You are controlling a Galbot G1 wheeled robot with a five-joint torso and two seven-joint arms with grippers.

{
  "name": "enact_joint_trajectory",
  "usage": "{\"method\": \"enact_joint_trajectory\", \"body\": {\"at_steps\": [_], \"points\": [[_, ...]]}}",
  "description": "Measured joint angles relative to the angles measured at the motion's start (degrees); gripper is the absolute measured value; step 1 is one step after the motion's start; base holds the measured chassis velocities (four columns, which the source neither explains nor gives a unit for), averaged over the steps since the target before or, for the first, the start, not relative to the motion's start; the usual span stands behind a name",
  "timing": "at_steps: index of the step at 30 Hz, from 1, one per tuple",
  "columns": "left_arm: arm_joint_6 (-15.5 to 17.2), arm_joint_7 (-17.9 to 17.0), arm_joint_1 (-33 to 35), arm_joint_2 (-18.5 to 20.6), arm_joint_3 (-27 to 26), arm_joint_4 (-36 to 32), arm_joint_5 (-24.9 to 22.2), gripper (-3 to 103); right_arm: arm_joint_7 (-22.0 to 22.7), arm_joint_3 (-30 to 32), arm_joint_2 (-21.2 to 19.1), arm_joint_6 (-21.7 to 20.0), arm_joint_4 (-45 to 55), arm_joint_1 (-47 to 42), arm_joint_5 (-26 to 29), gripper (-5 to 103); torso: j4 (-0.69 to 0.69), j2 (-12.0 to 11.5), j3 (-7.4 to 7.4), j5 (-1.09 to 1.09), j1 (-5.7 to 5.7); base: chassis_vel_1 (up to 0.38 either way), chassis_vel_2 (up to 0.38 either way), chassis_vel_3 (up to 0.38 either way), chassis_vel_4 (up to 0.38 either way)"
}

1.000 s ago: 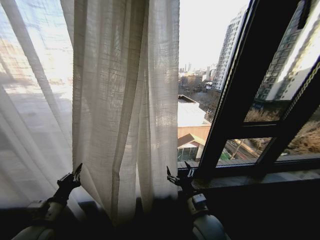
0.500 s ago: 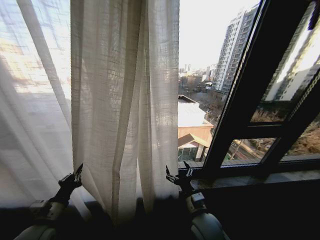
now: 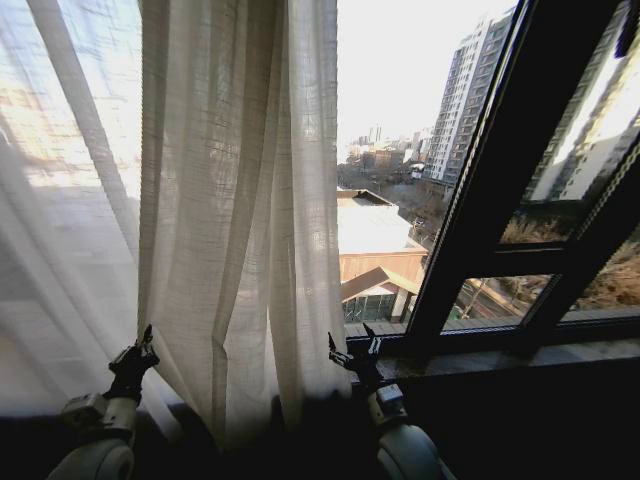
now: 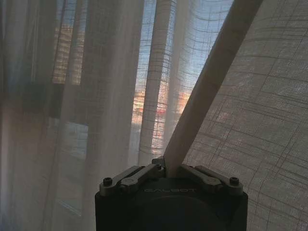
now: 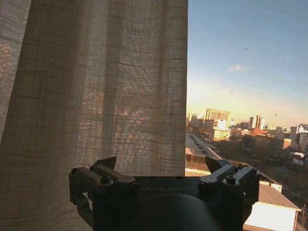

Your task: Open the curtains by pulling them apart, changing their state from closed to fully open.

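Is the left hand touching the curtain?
Touching. The left wrist view shows the left hand shut on a taut fold of curtain that rises from between its fingers.

High-rise room: sheer curtains, city rooftops beyond window frame.

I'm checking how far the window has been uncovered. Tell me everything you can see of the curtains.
The curtains are sheer white, loosely woven fabric hanging in long vertical pleats, sunlight glowing through. In the head view they cover the window's left part, one bunch gathered thick at the middle, a flatter stretch further left; the glass to the right is bare. The left gripper is shut on a taut fold pulled into a slanting ridge. The right gripper is open beside the free edge, apart from it.
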Motion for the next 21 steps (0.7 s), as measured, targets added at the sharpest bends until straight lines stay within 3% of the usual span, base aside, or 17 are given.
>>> {"method": "enact_joint_trajectory", "body": {"at_steps": [1,2,3,4,7,9,11,13,14,15,16,18,21], "points": [[0.91,-5.70,-0.87,-0.24,-0.65,0.33,0.15,0,-0.01,-0.06,0.03,-0.01,-0.13,0.05,-0.03,100,0.00,0.00,0.00,0.00,0.00,0.000,0.000,0.000,0.000],[0.91,-5.70,-0.87,-0.24,-0.65,0.33,0.15,0,-0.01,-0.06,0.03,-0.01,-0.13,0.05,-0.03,100,0.00,0.00,0.00,0.00,0.00,0.000,0.000,0.000,0.000],[1.66,-11.02,-1.69,-0.24,-1.51,1.04,0.20,0,-0.04,-0.09,0.07,0.00,-0.26,0.05,-0.07,100,0.00,0.00,0.00,0.01,0.00,0.000,0.000,0.000,0.000],[2.13,-13.93,-2.14,-0.11,-2.31,1.78,0.35,0,-0.05,-0.10,0.08,0.00,-0.28,0.03,-0.09,100,0.00,0.00,0.00,0.00,0.00,0.000,0.000,0.000,0.000],[2.58,-16.34,-2.13,0.37,-3.75,3.01,2.43,0,-0.10,-0.16,0.09,0.00,-0.30,-0.01,-0.10,100,0.02,0.00,0.00,-0.03,0.00,0.000,0.000,0.000,0.000],[2.69,-15.61,-1.68,0.47,-3.89,2.87,2.94,0,-0.11,-0.19,0.12,0.00,-0.34,0.00,-0.10,100,0.02,0.00,0.00,-0.03,0.00,0.000,0.000,0.000,0.000],[2.70,-11.09,-0.19,0.32,-3.69,1.07,3.90,0,-0.13,-0.38,0.18,0.00,-0.48,0.16,-0.10,100,0.02,0.00,0.00,-0.03,0.00,0.000,0.000,0.000,0.000],[2.09,-1.06,2.25,-0.07,-3.33,-1.67,6.13,6,-0.13,-0.60,0.23,0.00,-0.56,0.35,-0.10,100,0.00,0.00,0.00,-0.01,0.00,0.000,0.000,0.000,0.000],[2.09,-1.06,2.25,-0.07,-3.33,-1.67,6.13,6,-0.13,-0.60,0.23,0.00,-0.56,0.35,-0.10,100,0.00,0.00,0.00,-0.01,0.00,0.000,0.000,0.000,0.000],[1.39,5.29,3.74,-0.14,-3.30,-2.93,7.68,11,-0.13,-0.64,0.23,0.00,-0.59,0.37,-0.10,100,0.01,0.00,0.00,0.00,0.00,0.000,0.000,0.000,0.000],[0.97,9.07,4.67,-0.13,-3.17,-3.67,8.52,16,-0.13,-0.65,0.24,0.00,-0.59,0.36,-0.10,100,0.01,0.00,0.00,0.00,0.00,0.000,0.000,0.000,0.000],[0.83,11.01,5.11,-0.09,-3.07,-4.03,8.88,16,-0.13,-0.65,0.24,0.01,-0.60,0.32,-0.10,100,0.01,0.00,0.00,0.00,0.00,0.000,0.000,0.000,0.000],[0.70,16.50,6.52,0.53,-2.01,-5.22,9.82,32,-0.13,-0.36,0.27,0.25,-0.60,-0.18,-0.14,100,0.01,0.00,0.00,-0.02,0.00,0.000,0.000,0.000,0.000]]}}
